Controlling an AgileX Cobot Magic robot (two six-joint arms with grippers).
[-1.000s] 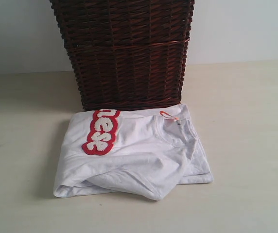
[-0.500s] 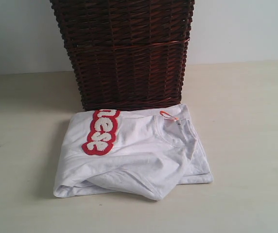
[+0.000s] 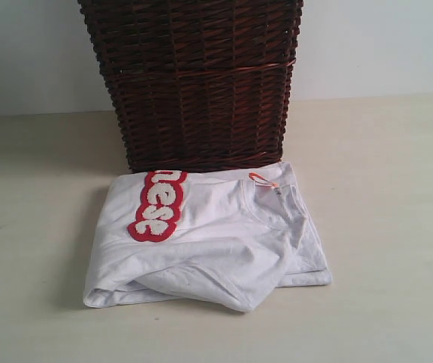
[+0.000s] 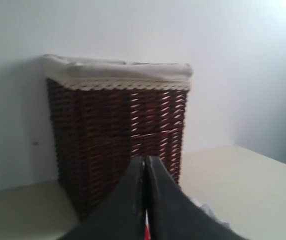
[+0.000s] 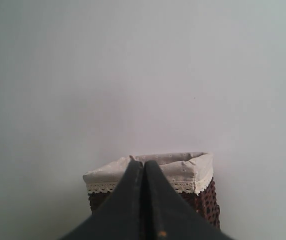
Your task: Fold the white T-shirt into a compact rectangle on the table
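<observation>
white t-shirt (image 3: 216, 249) lies folded in a rough rectangle on the table (image 3: 383, 227), its far edge right at the foot of the dark wicker basket (image 3: 197, 83) that stands upright behind it. the red lettering (image 3: 158, 206) faces up on its left part, and the orange neck tag (image 3: 262, 180) is near the basket. the left gripper (image 4: 146, 160) is pressed together and empty, facing the basket; a blurred white bit under it is perhaps the shirt. the right gripper (image 5: 144, 163) is pressed together too, holding nothing.
</observation>
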